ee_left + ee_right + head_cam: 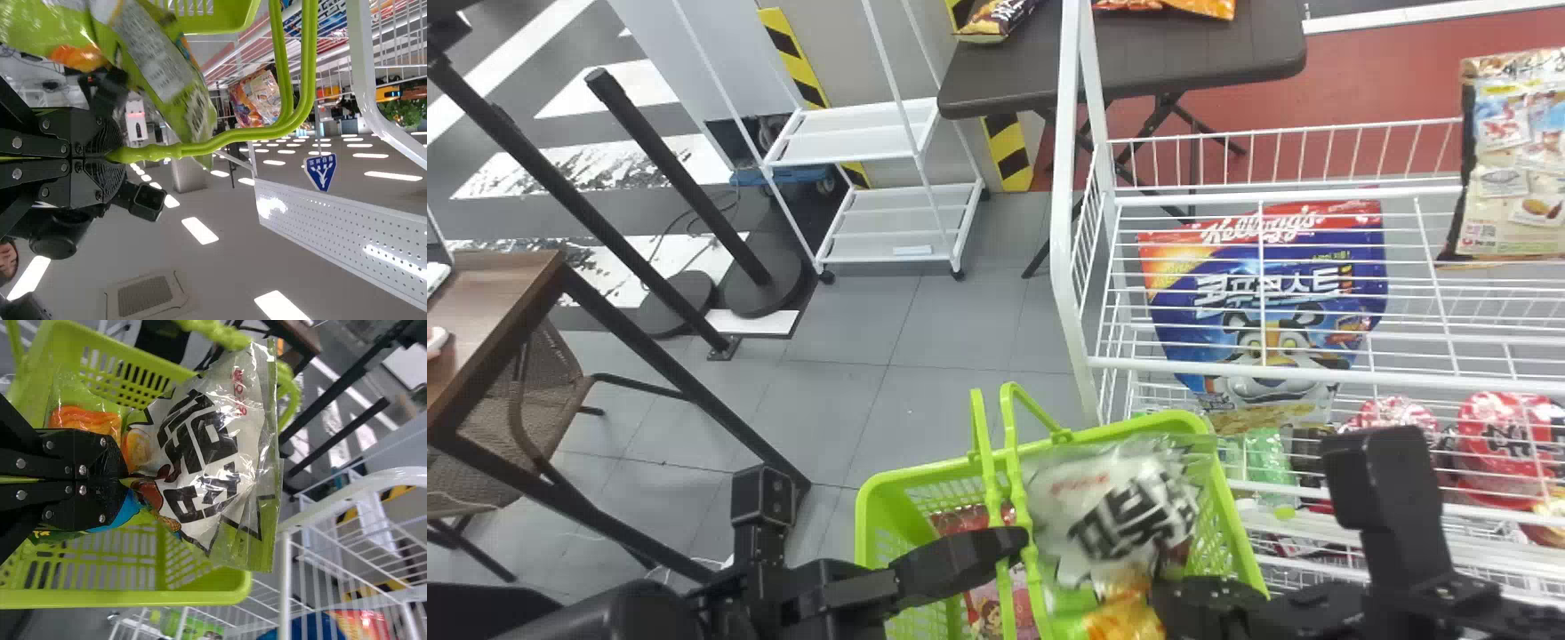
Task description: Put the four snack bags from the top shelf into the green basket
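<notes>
Over the green basket: one snack bag, white-fronted with bold black lettering and green edges, pinched in the closed right gripper. Not released; whether its lower end touches the contents cannot be told.

Basket support: left gripper, closed on the green handles, the basket hanging beside the white wire rack.

Already inside: red and pink packaging, low in the basket beneath the handles; at least one bag, exact number uncertain.

On the rack: one tan pouch, upright at the right of the top shelf, apparently still to be fetched. One blue pouch, seen through the shelf wires, probably from a lower level and so outside the order.

Progress, by judgement: past the start, unfinished. Outstanding: release of the held bag, then any remaining top-shelf bags; the full tally of four cannot be confirmed.
</notes>
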Motion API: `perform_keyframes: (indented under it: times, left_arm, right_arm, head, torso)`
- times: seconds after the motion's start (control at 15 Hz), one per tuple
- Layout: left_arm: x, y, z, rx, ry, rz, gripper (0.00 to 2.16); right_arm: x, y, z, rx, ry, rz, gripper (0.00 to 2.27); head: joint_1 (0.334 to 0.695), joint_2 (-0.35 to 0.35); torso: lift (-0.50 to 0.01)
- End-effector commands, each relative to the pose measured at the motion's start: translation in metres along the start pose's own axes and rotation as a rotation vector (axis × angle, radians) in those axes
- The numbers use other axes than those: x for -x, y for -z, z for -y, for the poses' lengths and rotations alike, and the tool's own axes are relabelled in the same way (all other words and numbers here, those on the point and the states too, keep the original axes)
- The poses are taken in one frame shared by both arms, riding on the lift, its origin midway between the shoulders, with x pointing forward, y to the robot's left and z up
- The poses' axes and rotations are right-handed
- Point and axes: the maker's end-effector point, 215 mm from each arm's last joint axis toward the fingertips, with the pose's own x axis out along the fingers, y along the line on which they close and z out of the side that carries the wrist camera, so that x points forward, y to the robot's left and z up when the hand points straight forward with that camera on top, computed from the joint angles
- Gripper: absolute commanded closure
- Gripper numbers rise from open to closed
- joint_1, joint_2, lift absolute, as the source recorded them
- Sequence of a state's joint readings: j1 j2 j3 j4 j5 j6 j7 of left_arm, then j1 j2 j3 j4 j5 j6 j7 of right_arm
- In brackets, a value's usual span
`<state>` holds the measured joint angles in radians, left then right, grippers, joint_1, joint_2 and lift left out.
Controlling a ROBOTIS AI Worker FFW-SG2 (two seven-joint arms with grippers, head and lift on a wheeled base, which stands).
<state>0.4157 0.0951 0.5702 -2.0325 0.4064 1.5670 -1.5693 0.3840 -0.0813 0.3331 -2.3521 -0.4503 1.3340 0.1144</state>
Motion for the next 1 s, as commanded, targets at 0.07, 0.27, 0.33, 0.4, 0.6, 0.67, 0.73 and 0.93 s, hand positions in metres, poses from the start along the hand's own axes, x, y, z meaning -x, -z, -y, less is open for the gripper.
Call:
perform_keyframes:
  times: [0.07, 0.27, 0.33, 0.4, 0.6, 0.67, 0.73, 0.93]
  left_arm:
    - [0.000, 0.001, 0.002, 0.005, 0.012, -0.001, 2.14]
    - [0.001, 0.000, 0.002, 0.003, 0.009, 0.001, 2.14]
    - [0.001, 0.000, 0.002, 0.004, 0.009, 0.001, 2.14]
    - [0.001, 0.000, 0.003, 0.003, 0.009, 0.000, 2.14]
    - [0.002, 0.003, 0.003, 0.007, 0.008, 0.001, 2.14]
    - [0.003, 0.002, 0.003, 0.005, 0.007, 0.001, 2.14]
    - [0.004, 0.002, 0.003, 0.006, 0.006, 0.001, 2.14]
    - [0.004, 0.003, 0.004, 0.006, 0.009, 0.001, 2.14]
  right_arm:
    - [-0.003, 0.017, 0.010, 0.005, 0.025, -0.077, 0.00]
    - [0.005, 0.010, 0.007, -0.015, -0.010, -0.064, 0.05]
    - [0.012, -0.015, 0.014, -0.025, -0.013, 0.012, 0.05]
    - [0.024, -0.047, 0.028, -0.039, 0.000, 0.113, 0.05]
    - [0.088, -0.167, 0.108, 0.010, 0.196, 0.475, 0.05]
    - [0.100, -0.179, 0.135, 0.023, 0.280, 0.493, 0.06]
    - [0.109, -0.189, 0.166, 0.031, 0.364, 0.501, 0.06]
    - [0.132, -0.211, 0.251, 0.029, 0.575, 0.526, 0.06]
  head:
    - [0.695, 0.350]
    - [0.695, 0.350]
    - [0.695, 0.350]
    - [0.695, 0.350]
    - [0.695, 0.350]
    - [0.695, 0.350]
    - [0.695, 0.294]
    - [0.695, 0.151]
  torso:
    - [0.000]
    - [0.000]
    - [0.000]
    - [0.000]
    - [0.000]
    - [0.000]
    - [0.000]
    - [0.000]
